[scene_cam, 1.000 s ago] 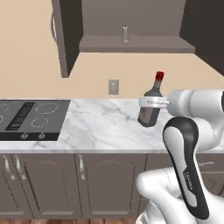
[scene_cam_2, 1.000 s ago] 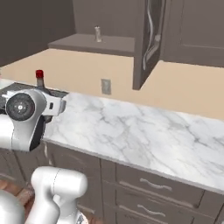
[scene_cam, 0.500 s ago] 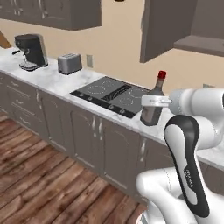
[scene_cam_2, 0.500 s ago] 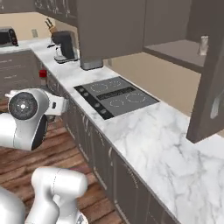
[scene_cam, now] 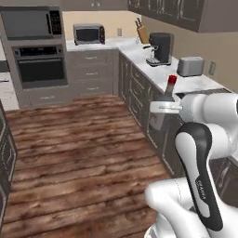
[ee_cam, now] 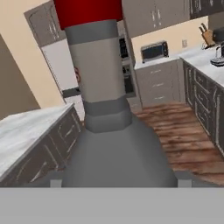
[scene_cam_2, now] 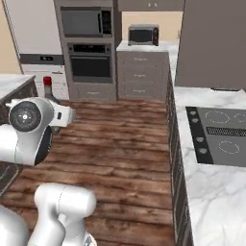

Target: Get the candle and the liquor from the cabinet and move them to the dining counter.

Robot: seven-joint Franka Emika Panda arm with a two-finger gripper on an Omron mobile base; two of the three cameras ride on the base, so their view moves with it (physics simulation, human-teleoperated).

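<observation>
The tool (scene_cam: pixel 160 108) grips the liquor (scene_cam: pixel 166 100) by its body, upright, in the air above the wood floor (scene_cam: pixel 79 153). The bottle is glass: stiff, smooth, probably rather heavy, and it can break. I think the wide body is the safer place to hold, not the thin neck. The counter (ee_cam: pixel 26 131) is near.

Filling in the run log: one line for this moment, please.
phase: carrying | gripper: shut on liquor | liquor: upright, above wood floor | dining counter: no items seen
</observation>
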